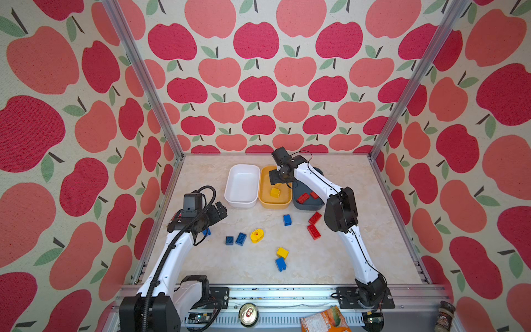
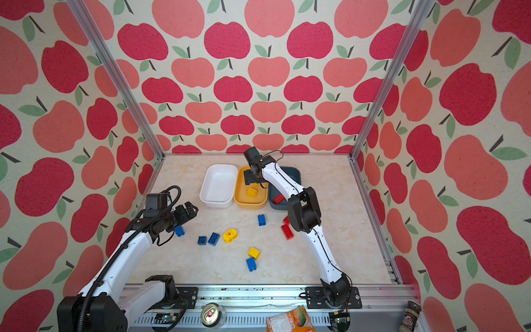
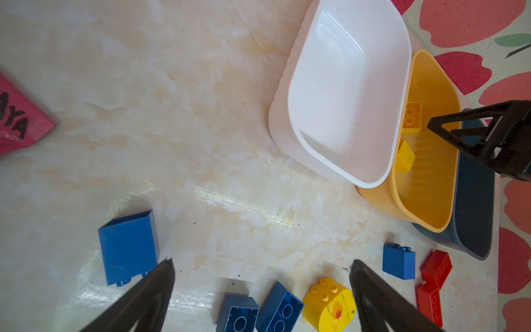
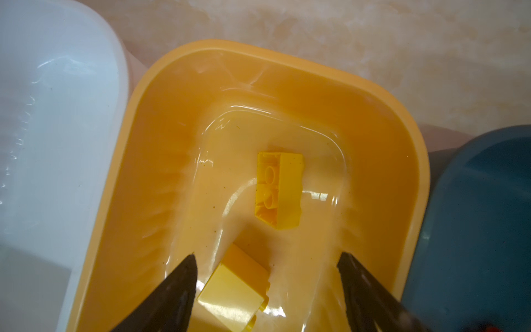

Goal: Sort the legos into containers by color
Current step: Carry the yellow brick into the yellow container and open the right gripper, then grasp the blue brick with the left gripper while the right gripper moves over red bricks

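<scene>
Right gripper (image 4: 267, 257) gapes empty above two yellow bricks (image 4: 280, 189) in the yellow tub (image 4: 149, 178); left gripper (image 3: 262, 262) gapes too; nine loose bricks (image 1: 287, 220) lie unsorted.

— What is that tub made of?
— The yellow-orange tub (image 4: 161, 161) is glossy plastic, with bright glints on its floor. The white tub (image 3: 344, 86) is the same, smooth and shiny. The slate-blue tub (image 4: 474, 215) looks duller.
— And what lies in it?
— The yellow brick (image 4: 280, 191) is hard, smooth plastic with a soft sheen. My fingers (image 4: 169, 296) are matt black plastic.
— The rest?
— The table (image 3: 172, 115) is polished and marble-patterned. The walls (image 1: 258, 86) look like rough woven cloth, and the frame posts (image 1: 143, 77) like brushed metal.
</scene>
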`<action>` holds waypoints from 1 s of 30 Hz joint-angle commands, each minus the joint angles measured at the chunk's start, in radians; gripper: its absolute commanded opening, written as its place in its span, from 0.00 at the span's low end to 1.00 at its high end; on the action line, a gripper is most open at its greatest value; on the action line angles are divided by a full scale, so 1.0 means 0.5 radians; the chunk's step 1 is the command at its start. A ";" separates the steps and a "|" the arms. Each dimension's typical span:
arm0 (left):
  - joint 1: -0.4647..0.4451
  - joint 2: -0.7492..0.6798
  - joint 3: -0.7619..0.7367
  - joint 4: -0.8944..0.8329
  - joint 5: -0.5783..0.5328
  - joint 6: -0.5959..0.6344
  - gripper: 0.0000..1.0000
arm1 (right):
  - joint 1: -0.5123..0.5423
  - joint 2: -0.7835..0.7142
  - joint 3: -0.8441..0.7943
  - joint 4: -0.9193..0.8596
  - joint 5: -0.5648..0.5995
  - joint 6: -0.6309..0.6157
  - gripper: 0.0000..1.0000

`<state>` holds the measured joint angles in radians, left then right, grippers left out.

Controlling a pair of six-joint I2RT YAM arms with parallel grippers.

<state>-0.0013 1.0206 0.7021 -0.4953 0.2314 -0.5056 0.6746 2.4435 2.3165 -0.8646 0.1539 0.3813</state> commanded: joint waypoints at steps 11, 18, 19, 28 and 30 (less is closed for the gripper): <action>0.018 0.000 0.135 -0.408 -0.266 -0.099 0.96 | 0.007 -0.576 -0.411 -0.142 -0.305 0.004 0.83; 0.060 0.060 0.183 -0.519 -0.257 -0.092 0.93 | 0.005 -0.953 -0.896 -0.103 -0.390 0.031 0.86; 0.065 0.068 0.185 -0.530 -0.259 -0.090 0.93 | 0.001 -0.998 -0.962 -0.095 -0.407 0.035 0.86; 0.107 0.335 0.265 -0.594 -0.371 0.041 0.88 | -0.017 -1.336 -1.444 -0.009 -0.534 0.086 0.86; 0.116 0.400 0.290 -0.599 -0.405 0.088 0.86 | -0.026 -1.416 -1.533 0.012 -0.581 0.101 0.86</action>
<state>0.0471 1.1904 0.8043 -0.7517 0.0811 -0.5072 0.6708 1.8072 1.5936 -0.8761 -0.0837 0.4042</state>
